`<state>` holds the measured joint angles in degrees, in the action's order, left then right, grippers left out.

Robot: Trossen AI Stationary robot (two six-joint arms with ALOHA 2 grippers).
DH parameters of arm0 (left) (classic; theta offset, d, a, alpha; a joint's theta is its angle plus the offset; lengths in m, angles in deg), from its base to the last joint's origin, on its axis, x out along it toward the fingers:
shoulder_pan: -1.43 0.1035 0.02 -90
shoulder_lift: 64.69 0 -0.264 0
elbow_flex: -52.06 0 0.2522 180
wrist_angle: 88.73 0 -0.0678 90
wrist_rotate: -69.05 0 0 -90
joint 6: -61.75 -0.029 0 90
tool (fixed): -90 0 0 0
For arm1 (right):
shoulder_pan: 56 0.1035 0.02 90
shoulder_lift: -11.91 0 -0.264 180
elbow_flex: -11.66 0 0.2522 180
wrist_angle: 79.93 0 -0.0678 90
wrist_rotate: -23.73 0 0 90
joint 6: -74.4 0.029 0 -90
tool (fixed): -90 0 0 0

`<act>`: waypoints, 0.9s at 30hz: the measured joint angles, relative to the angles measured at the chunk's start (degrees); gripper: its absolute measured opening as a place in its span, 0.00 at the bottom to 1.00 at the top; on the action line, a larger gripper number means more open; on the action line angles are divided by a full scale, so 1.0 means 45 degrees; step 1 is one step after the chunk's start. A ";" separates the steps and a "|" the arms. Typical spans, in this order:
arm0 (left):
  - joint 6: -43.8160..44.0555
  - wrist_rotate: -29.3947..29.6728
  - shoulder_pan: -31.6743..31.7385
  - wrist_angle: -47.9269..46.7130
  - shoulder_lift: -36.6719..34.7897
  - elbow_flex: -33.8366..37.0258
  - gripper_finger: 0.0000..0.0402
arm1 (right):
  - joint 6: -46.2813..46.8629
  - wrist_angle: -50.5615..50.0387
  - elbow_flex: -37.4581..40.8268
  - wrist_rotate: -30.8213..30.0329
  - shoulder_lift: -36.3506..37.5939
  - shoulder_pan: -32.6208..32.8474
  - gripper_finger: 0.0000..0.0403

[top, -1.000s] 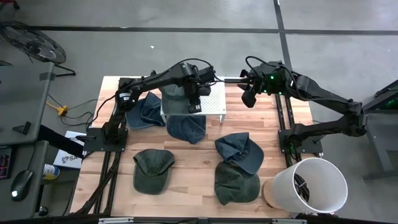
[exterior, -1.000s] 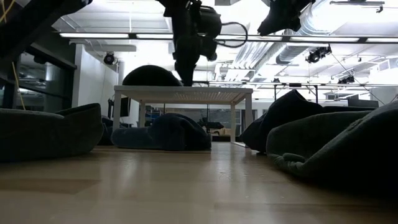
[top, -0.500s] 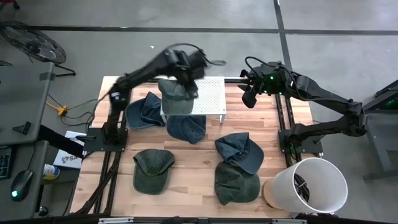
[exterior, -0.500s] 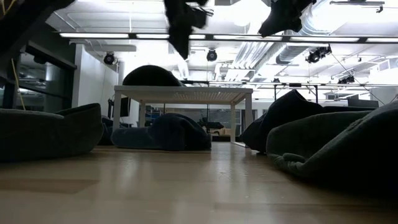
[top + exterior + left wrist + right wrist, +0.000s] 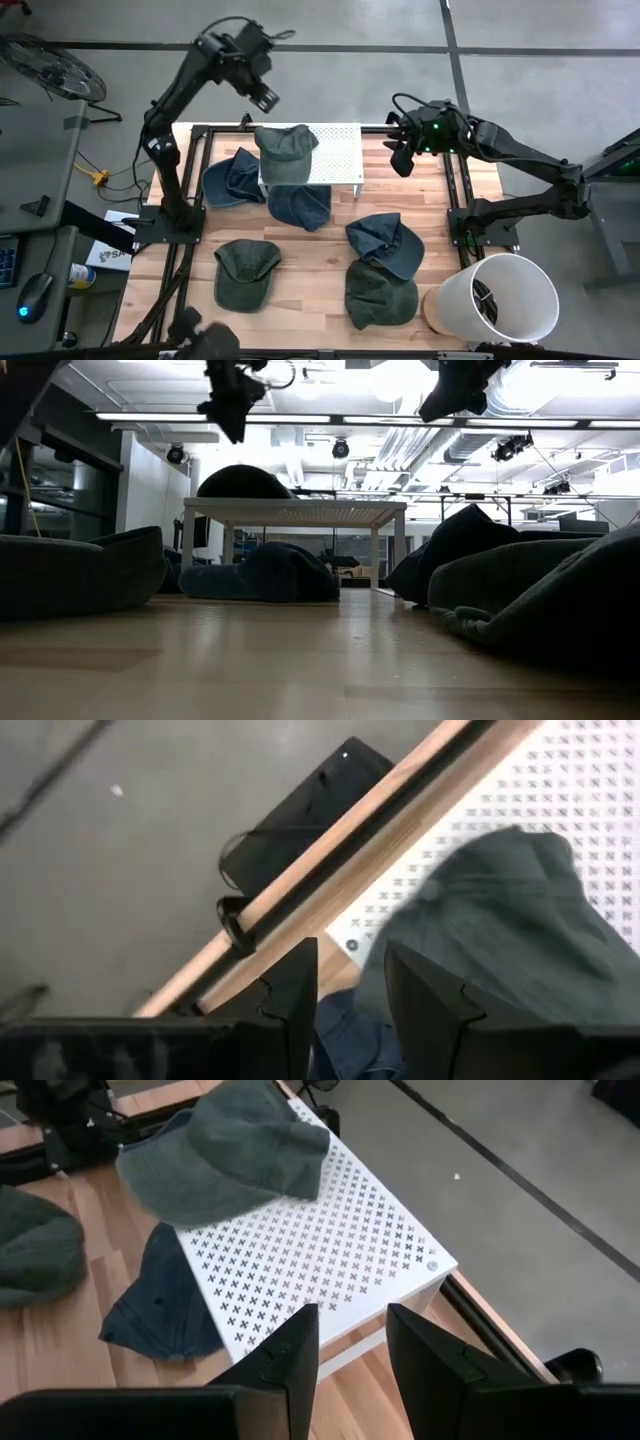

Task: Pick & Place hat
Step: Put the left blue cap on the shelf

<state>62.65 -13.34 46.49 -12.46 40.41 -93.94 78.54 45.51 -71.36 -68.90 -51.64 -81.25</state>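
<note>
A green hat lies crown up on the left part of a white perforated stand at the table's far side; it also shows in the low view and both wrist views. My left gripper hangs high up, to the far left of the hat, open with nothing between its fingers. My right gripper waits open in the air beside the stand's right end, also holding nothing.
Several more hats lie on the table: a blue one left of the stand, a blue one partly under it, a green one near the front, and a blue and a green to the right. A white bucket stands near right.
My left gripper has risen from just above the stand and swung up toward the table's far left, rolling as it went. The green hat has stayed where it was on the stand.
</note>
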 joint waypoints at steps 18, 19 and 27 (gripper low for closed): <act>0.0201 -0.2801 0.3738 -0.0006 -0.0971 0.8423 0.29 | -0.0019 -0.0617 0.0001 0.0015 0.0000 0.0000 0.28; 0.0238 -0.2790 0.3873 -0.0010 -0.1081 0.8864 0.30 | -0.0019 -0.0603 0.0002 0.0015 0.0000 0.0000 0.28; 0.0528 -0.2806 0.4220 0.1006 -0.1699 1.1231 0.51 | -0.0019 -0.0599 0.0001 0.0013 0.0000 0.0000 0.28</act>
<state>65.03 -25.96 65.48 -7.93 32.77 -43.40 78.45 42.81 -71.36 -68.84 -51.64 -81.25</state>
